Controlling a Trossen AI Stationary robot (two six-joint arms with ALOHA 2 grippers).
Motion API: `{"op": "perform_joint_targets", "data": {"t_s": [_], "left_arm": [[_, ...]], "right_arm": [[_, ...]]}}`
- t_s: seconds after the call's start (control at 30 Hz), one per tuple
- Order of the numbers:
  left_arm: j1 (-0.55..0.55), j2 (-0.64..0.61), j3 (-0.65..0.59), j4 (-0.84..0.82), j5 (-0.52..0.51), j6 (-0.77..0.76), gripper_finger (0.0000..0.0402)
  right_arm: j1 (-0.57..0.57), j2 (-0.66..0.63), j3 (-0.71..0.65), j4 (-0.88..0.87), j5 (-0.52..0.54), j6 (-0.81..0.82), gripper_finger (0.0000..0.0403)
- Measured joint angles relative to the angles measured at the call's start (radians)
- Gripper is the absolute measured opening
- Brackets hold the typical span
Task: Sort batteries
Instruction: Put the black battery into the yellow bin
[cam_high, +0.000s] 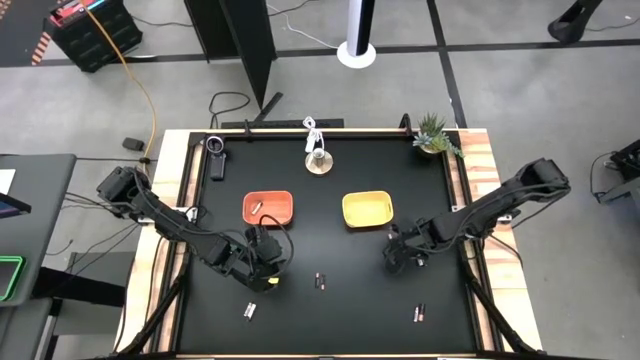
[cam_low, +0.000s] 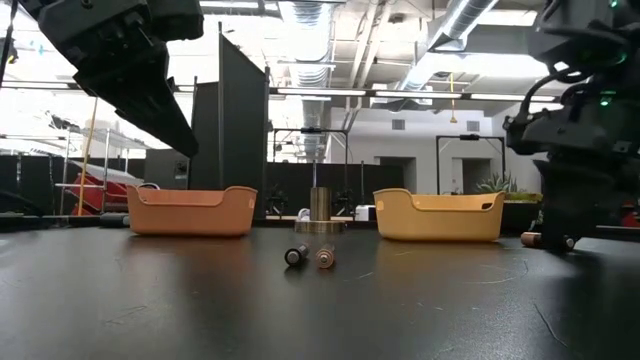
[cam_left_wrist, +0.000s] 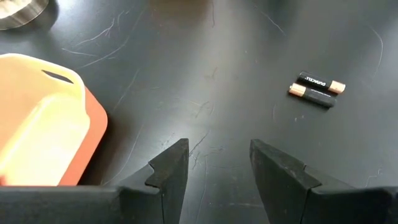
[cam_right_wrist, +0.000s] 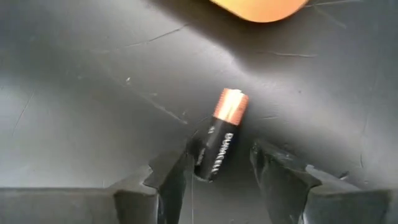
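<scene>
Flanking right gripper (cam_right_wrist: 221, 171): battery (cam_right_wrist: 222, 134), yellow tray (cam_high: 366, 209)

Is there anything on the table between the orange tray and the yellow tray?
No. In the high view, only bare black table separates the orange tray from the yellow tray.

A grey floor (cam_high: 520, 90) crossed by dark lines is seen around the table. Ceiling pipes (cam_low: 470, 15), strip lights (cam_low: 310, 12) and a dark partition (cam_low: 243, 130) are noted beyond.
</scene>
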Motion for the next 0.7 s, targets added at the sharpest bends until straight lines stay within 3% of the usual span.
{"op": "perform_joint_targets", "data": {"t_s": [0.17, 0.53, 0.7], "left_arm": [[0.0, 0.0, 0.0, 0.0, -0.002, 0.004, 0.0166], [0.0, 0.0, 0.0, -0.001, -0.024, 0.023, 0.0166], [0.0, 0.0, 0.0, -0.001, -0.025, 0.027, 0.0166]], "right_arm": [[-0.019, 0.022, 0.001, -0.007, 0.001, 0.016, 0.0185], [-0.019, 0.022, -0.001, -0.024, 0.003, 0.017, 0.0073], [-0.012, 0.019, -0.002, -0.023, 0.003, 0.015, 0.0051]]}}
